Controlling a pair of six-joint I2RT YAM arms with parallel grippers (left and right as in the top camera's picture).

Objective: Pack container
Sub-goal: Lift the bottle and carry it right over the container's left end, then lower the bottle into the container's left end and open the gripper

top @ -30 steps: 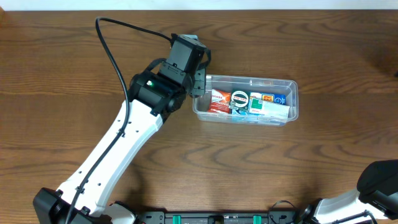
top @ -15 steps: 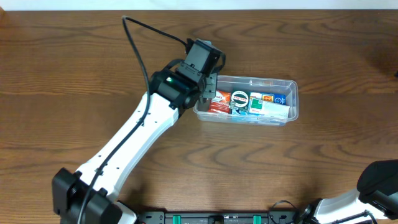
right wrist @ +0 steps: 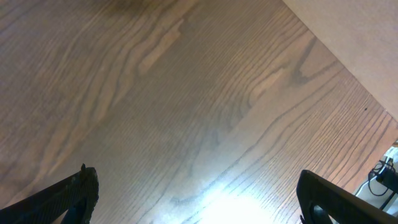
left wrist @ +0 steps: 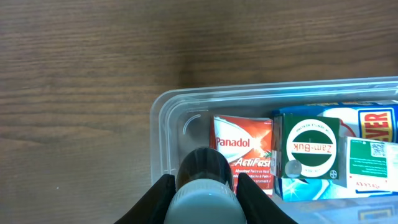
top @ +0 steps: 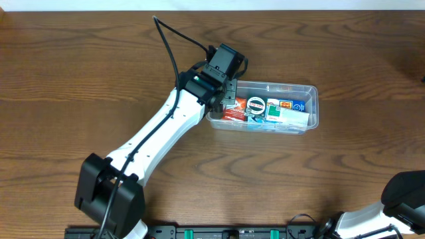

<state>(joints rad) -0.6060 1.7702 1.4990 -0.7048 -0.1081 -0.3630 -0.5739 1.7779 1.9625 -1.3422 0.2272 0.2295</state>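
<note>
The container (top: 313, 111) lies on the tabletop (top: 80, 79), a little right of centre. It is already mostly packed with small boxes, among them a red Panadol box (left wrist: 244, 146), and only its left end is free. The left jaws hang just above that end, closed around a small dark bottle (left wrist: 204, 177), which in my judgement remains to be lowered and released. The right jaws are wide apart and empty, far from the container.

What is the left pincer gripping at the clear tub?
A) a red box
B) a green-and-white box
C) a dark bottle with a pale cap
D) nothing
C: the left wrist view shows the left pincer closed on a dark bottle, beside the red box in the tub.
</note>
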